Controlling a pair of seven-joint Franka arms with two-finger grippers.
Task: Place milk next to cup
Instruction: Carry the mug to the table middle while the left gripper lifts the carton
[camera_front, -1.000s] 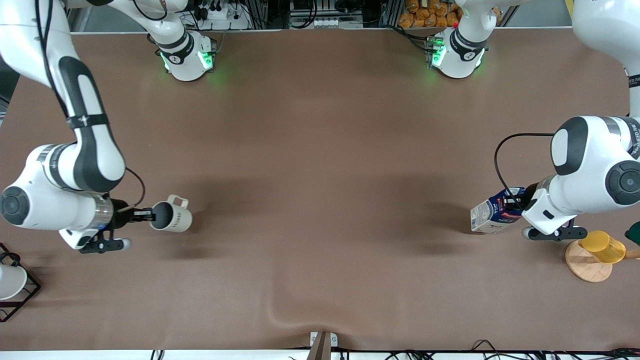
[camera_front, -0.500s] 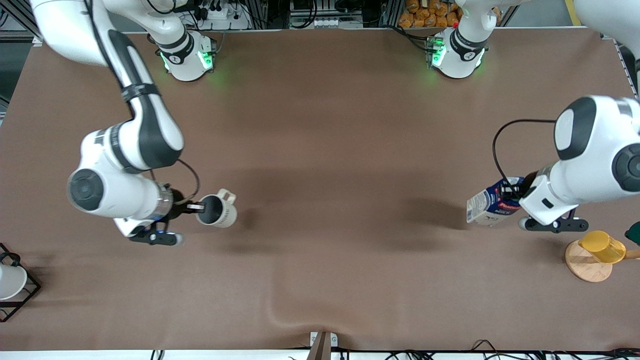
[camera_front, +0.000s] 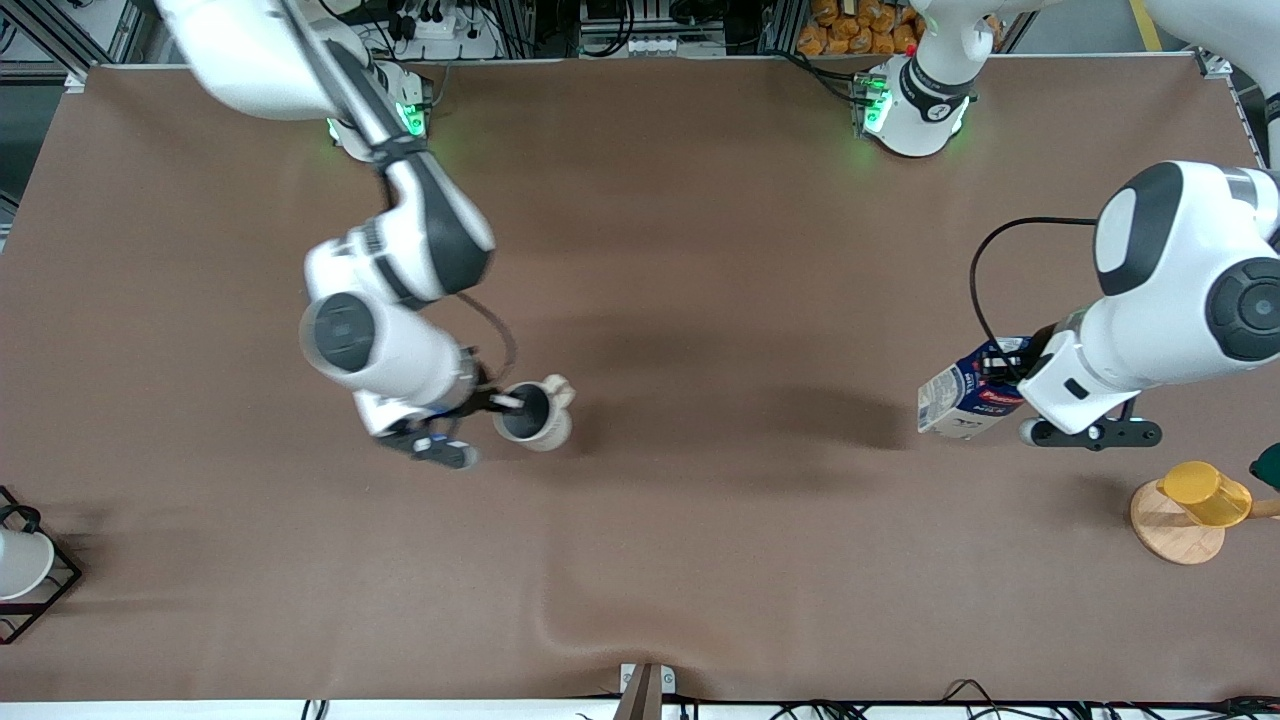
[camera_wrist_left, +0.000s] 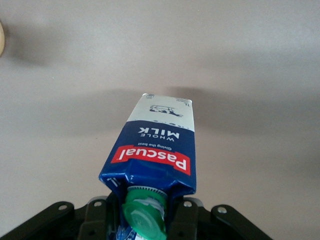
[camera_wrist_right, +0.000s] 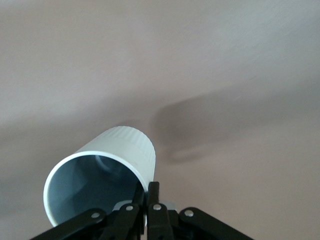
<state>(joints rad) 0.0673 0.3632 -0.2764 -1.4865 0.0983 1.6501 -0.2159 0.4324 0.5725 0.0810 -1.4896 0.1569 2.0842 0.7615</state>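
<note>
My left gripper (camera_front: 1008, 374) is shut on the top of the milk (camera_front: 965, 400), a dark blue carton with a red band and whitish sides, held tilted above the table near the left arm's end. In the left wrist view the milk (camera_wrist_left: 155, 150) shows its green cap (camera_wrist_left: 145, 215) between my left gripper (camera_wrist_left: 145, 212) jaws. My right gripper (camera_front: 505, 402) is shut on the rim of the cup (camera_front: 540, 415), a cream-white mug with a grey inside, held above the table's middle. In the right wrist view the cup (camera_wrist_right: 100, 172) is pinched at its rim by my right gripper (camera_wrist_right: 148, 197).
A yellow cup (camera_front: 1205, 492) sits on a round wooden stand (camera_front: 1170, 530) at the left arm's end. A plain white cup (camera_front: 20, 562) in a black wire frame stands at the right arm's end, near the front camera. A ridge in the brown mat (camera_front: 640, 620) lies near the front edge.
My right arm has carried the cup from the right arm's end toward the table's middle. My left gripper has lifted the milk and moved it slightly toward the middle and the bases.
</note>
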